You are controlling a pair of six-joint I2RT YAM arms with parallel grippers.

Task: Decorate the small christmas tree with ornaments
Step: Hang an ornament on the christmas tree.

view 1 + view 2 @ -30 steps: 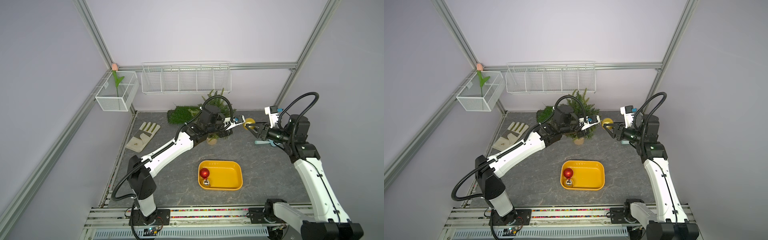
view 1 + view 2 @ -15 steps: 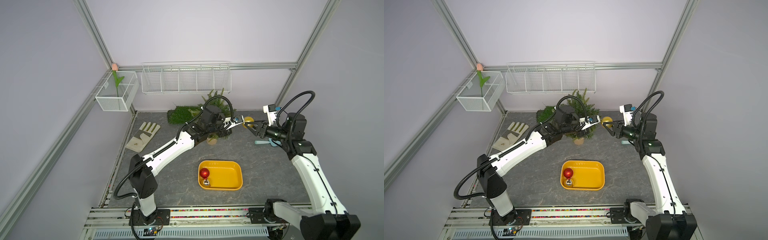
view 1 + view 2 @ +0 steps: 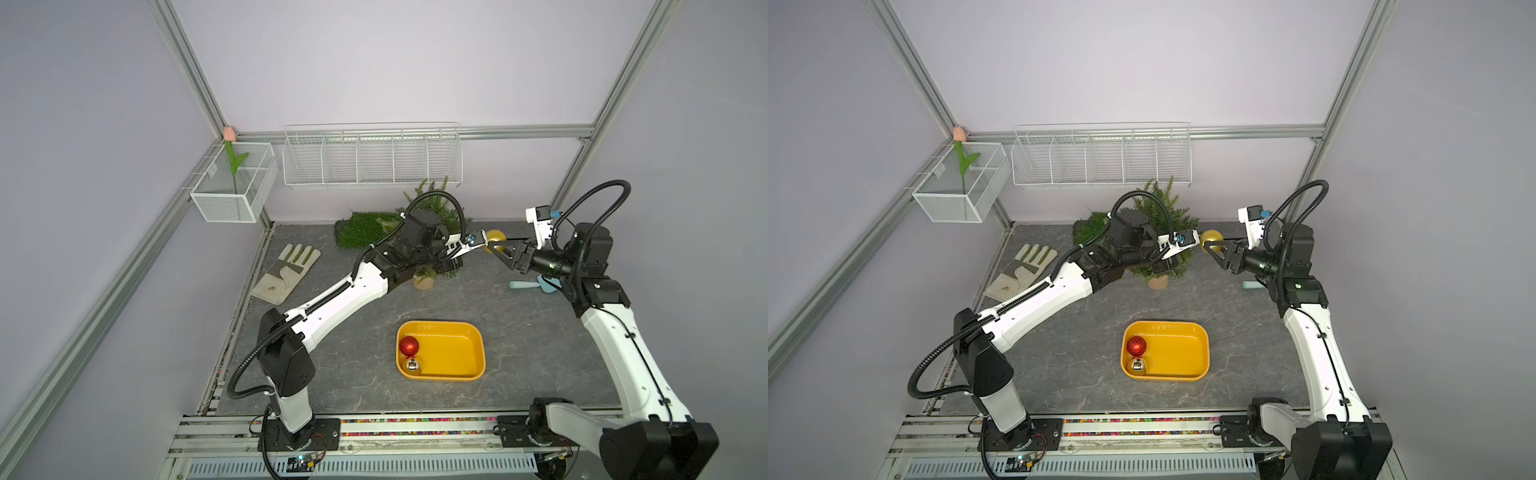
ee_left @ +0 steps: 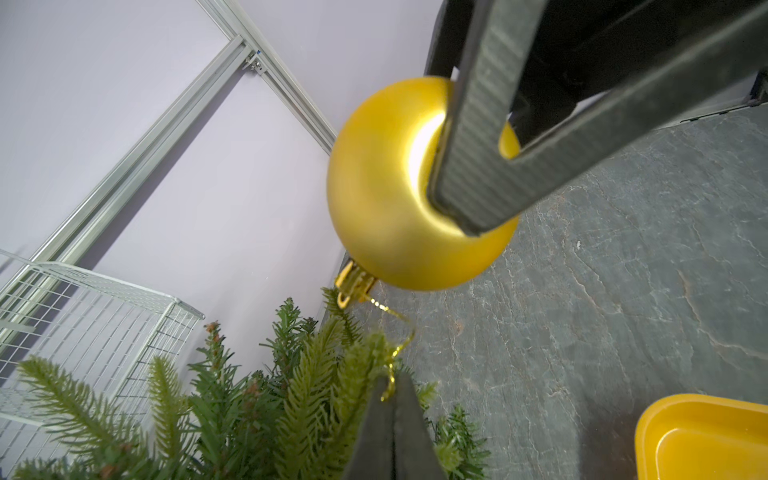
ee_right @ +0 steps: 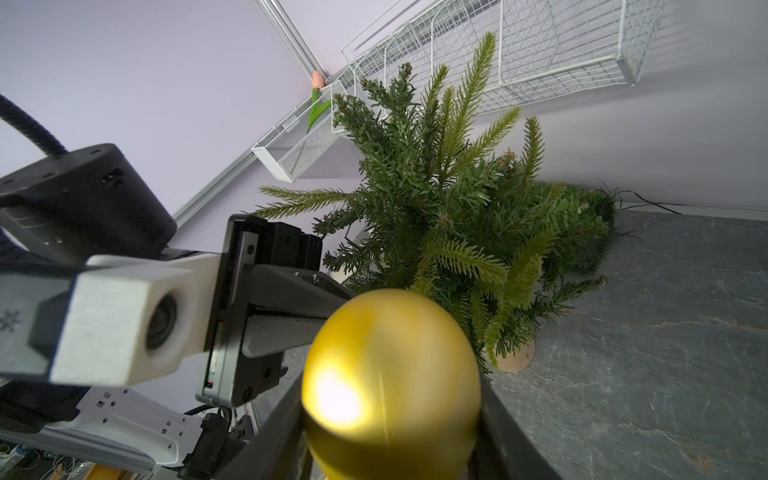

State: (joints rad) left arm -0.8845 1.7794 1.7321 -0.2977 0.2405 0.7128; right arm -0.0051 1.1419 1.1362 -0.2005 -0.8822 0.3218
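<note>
The grey stone-patterned counter (image 3: 519, 353) carries all items. The left arm (image 3: 345, 295) reaches from the near left to the far centre, and the right arm (image 3: 615, 345) rises from the near right. Both meet just right of the small christmas tree (image 3: 1160, 208).

On the far wall we see a white wire rack (image 3: 372, 162). On the left wall hangs a mesh basket (image 3: 232, 199) holding a pink tulip (image 3: 230, 134).

The tree stands upright on its tan base (image 3: 1158, 282) at the far centre of the counter. A roll of artificial grass (image 3: 359, 230) lies just left of it. A work glove (image 3: 286, 272) lies flat at the far left. A yellow tray (image 3: 440, 325) sits near centre.

The gold ornament (image 4: 386, 199) is held above the counter, just right of the tree, with its cap (image 4: 355, 282) turned toward the branch tips. The right hand (image 3: 500, 246) grips this ornament, one finger on each side, roughly half spread. The left hand (image 4: 394, 409) is fully closed, pinching the gold thread (image 4: 401, 332) that runs from the cap. We cannot tell whether the thread touches a branch.

The red ornament (image 3: 409, 345) and the smaller silver ornament (image 3: 412, 365) rest against the tray's left wall, the silver one nearer. A pale teal tool (image 3: 525, 284) lies at the right, partly hidden by the right arm.
</note>
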